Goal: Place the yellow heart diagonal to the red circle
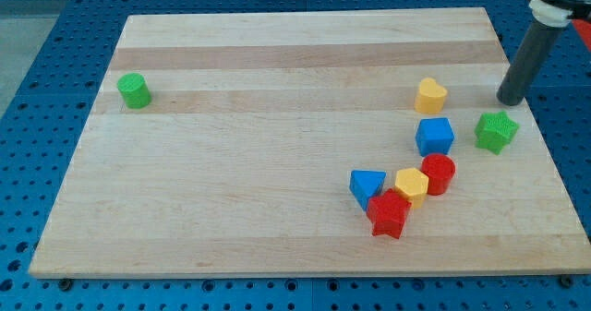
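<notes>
I see the wooden board carrying a green cylinder at the view's left — and, clustered right, yellow heart, blue cube, green star, red circle, yellow hexagon, blue triangle, red star.

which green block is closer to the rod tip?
The green star-shaped block, just below my tip at the view's right; the green cylinder block sits far left.

Left of the tool, bare worktop reaches the yellow heart; green star blocks just below.
</notes>
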You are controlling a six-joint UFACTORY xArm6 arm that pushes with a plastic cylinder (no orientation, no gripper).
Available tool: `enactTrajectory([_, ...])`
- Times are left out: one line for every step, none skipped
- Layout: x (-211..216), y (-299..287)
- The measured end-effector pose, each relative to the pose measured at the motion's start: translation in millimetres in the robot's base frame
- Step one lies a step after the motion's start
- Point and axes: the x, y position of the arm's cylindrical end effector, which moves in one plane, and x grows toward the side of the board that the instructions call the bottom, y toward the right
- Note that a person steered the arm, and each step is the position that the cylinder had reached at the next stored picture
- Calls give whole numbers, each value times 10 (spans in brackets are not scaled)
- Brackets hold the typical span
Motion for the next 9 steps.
enactTrajectory([-63,-156])
enactTrajectory([-63,-361])
enactTrajectory([-63,-592])
enactTrajectory([-63,-811])
enactTrajectory([-63,-1035])
enactTrajectory([-64,-1278])
enactTrajectory([-64,-1545])
enactTrajectory([-63,-1919])
enactTrajectory([-64,-2314])
